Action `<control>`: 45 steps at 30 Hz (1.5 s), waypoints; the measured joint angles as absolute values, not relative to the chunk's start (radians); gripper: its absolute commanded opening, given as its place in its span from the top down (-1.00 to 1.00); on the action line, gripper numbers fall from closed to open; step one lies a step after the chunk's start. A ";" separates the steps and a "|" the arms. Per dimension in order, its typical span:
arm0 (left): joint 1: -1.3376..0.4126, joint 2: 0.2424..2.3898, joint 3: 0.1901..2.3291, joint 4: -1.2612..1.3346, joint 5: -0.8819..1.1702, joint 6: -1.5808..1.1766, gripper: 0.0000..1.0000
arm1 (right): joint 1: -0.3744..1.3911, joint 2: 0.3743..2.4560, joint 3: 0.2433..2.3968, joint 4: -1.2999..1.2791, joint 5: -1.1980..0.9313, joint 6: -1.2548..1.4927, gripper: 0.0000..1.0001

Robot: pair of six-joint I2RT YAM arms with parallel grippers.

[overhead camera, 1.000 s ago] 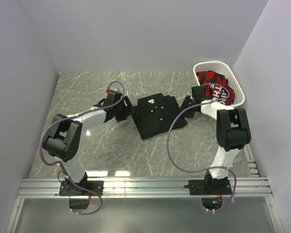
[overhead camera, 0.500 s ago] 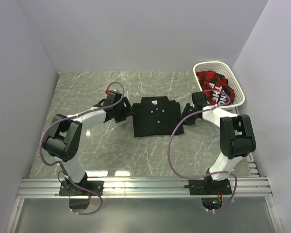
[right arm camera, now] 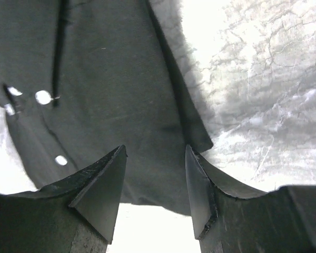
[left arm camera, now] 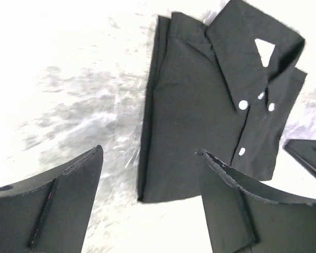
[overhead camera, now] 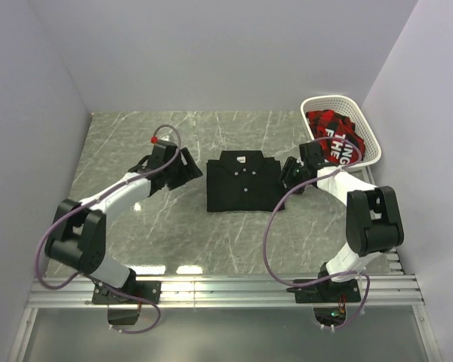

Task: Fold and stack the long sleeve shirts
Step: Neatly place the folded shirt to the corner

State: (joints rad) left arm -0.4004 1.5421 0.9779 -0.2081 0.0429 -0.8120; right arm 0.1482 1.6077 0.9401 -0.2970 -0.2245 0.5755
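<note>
Grey marble table (overhead camera: 136,136) carries one folded black shirt (overhead camera: 241,181) at its centre, buttons up, squared as if ready for stacking. Two grippers flank it: left gripper (overhead camera: 186,167) at its 9 o'clock, right gripper (overhead camera: 290,172) at 3, left spread wide, right part open, both empty. One white basket (overhead camera: 366,128) of red clothes (overhead camera: 328,124) sits at 2 o'clock.

Left pincer (overhead camera: 190,167) flanks shirt (overhead camera: 241,185); right pincer (overhead camera: 289,173) perhaps overlaps.

White basket (overhead camera: 371,145) at far right corner of grey marble table (overhead camera: 234,132), holding red-black garment (overhead camera: 325,121) with white lettering.
</note>
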 measured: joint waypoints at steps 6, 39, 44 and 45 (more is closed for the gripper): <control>-0.369 1.420 0.890 -0.215 0.024 -0.804 -0.56 | 0.148 1.694 0.961 -0.318 -0.181 0.571 -0.13; -0.199 1.188 0.577 -0.107 0.159 -0.965 -0.76 | 0.590 2.012 1.237 0.002 -0.329 0.916 -0.21; -0.195 1.274 0.535 0.022 0.170 -1.054 -0.75 | 0.543 1.857 1.113 0.013 -0.317 0.890 -0.36; -0.190 1.299 0.527 0.059 0.169 -1.077 -0.75 | 0.525 1.810 1.079 0.019 -0.321 0.884 -0.37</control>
